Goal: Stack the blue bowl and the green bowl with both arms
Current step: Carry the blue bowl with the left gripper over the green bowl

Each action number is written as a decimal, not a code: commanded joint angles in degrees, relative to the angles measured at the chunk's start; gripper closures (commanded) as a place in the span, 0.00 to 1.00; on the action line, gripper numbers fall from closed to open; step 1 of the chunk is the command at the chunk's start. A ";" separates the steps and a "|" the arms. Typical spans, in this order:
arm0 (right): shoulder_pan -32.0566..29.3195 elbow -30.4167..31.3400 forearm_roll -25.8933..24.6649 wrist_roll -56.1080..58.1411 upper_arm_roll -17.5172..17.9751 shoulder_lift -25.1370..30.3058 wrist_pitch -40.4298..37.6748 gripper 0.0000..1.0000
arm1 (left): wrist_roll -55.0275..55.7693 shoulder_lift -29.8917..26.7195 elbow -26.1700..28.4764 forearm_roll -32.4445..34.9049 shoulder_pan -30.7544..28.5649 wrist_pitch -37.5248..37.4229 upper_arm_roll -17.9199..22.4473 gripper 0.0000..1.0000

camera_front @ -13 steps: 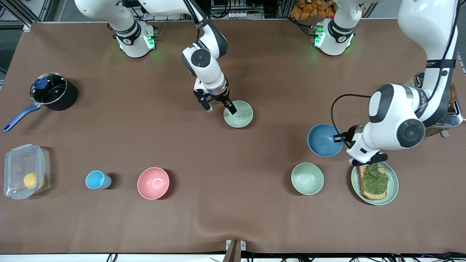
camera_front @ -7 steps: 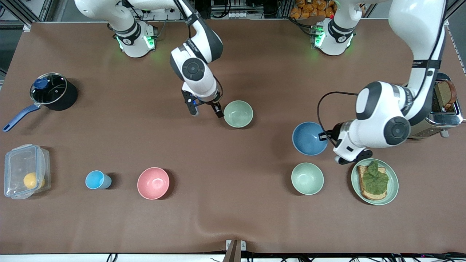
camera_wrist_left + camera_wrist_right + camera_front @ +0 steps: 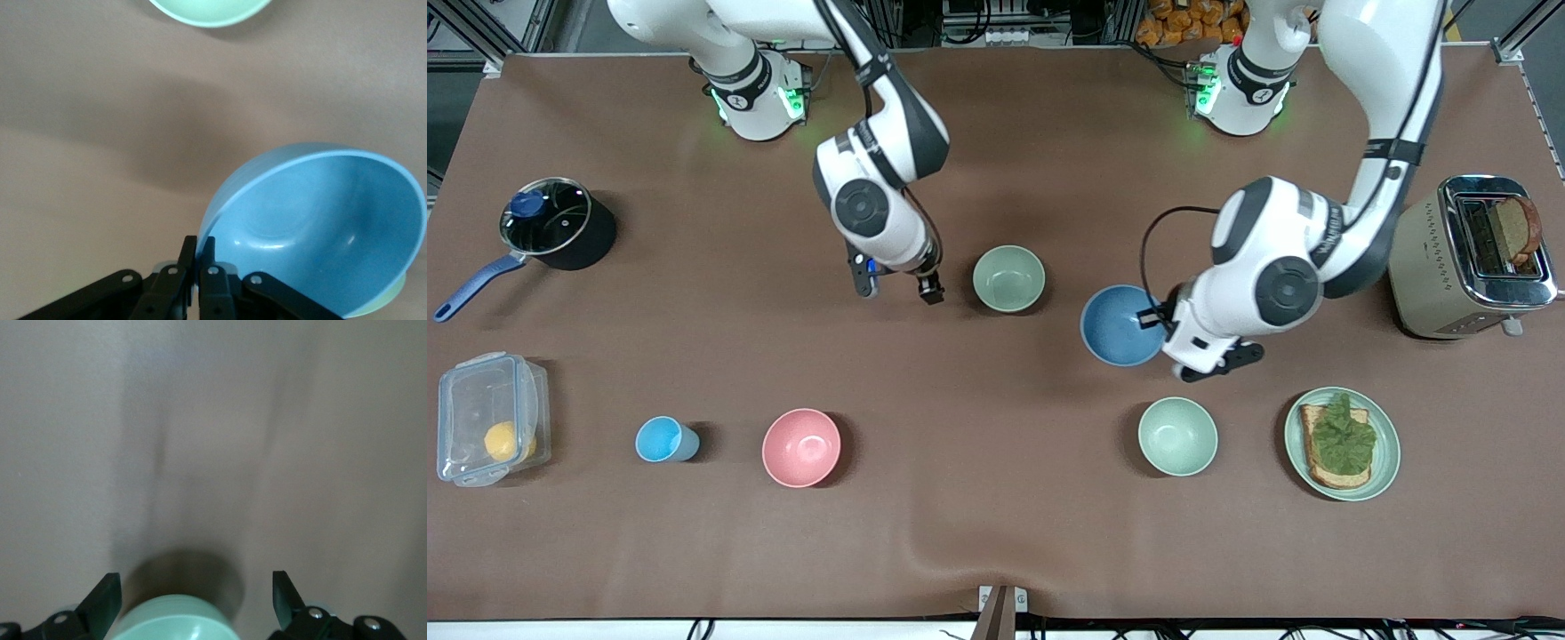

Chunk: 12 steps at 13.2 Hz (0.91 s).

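Above mid-table, left gripper (image 3: 1149,322) pinches rim of blue bowl (image 3: 1119,325), plain matte, tilted. Green bowl (image 3: 1008,278), pale sage, sits upright beside right gripper (image 3: 898,292), fingers spread.

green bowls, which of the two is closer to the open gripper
The green bowl farther from the camera, right beside the open right gripper. The other green bowl sits by the toast plate.

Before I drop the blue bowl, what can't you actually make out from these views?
- Left gripper on the blue bowl: front view, the wrist covers the pinch.
- How far the blue bowl is clear of the table: no view settles it.
- Green bowl: right wrist view, cut off by the edge.
- Second green bowl: left wrist view, cut off too.
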State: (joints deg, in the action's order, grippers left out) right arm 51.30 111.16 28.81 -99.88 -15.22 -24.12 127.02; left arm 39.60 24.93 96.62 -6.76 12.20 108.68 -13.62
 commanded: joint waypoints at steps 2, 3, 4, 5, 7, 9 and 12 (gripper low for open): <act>-0.50 3.17 8.16 1.27 0.63 -1.71 8.83 0.00 | 3.63 -0.32 0.85 -1.50 2.55 0.74 0.43 1.00; 0.55 3.62 9.93 1.44 0.72 -2.41 11.30 0.00 | 4.69 -0.32 0.94 -1.50 3.08 0.74 0.43 1.00; 1.51 3.62 10.99 1.36 0.72 -3.38 12.80 0.00 | 5.57 -0.50 1.20 -1.50 3.61 0.83 0.43 1.00; 1.78 3.71 13.09 1.44 0.72 -3.56 14.04 0.00 | 6.36 -0.59 1.38 -1.50 4.40 1.00 0.52 1.00; 2.31 3.88 16.26 1.97 0.81 -4.44 16.14 0.00 | 8.29 -0.85 2.26 -1.50 5.37 1.97 0.43 1.00; 3.97 5.20 21.43 3.89 1.33 -4.70 20.97 0.00 | 9.35 -1.03 2.87 -1.50 5.99 2.06 0.35 1.00; 4.60 6.08 23.04 5.84 1.42 -5.23 21.96 0.00 | 11.90 -1.90 3.84 -1.50 5.90 2.15 -1.23 1.00</act>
State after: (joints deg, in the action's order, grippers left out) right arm 55.39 116.40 49.59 -95.65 -13.78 -29.39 147.72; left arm 49.63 25.07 98.44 -6.77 18.05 110.05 -14.50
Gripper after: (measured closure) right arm 0.000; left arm 0.947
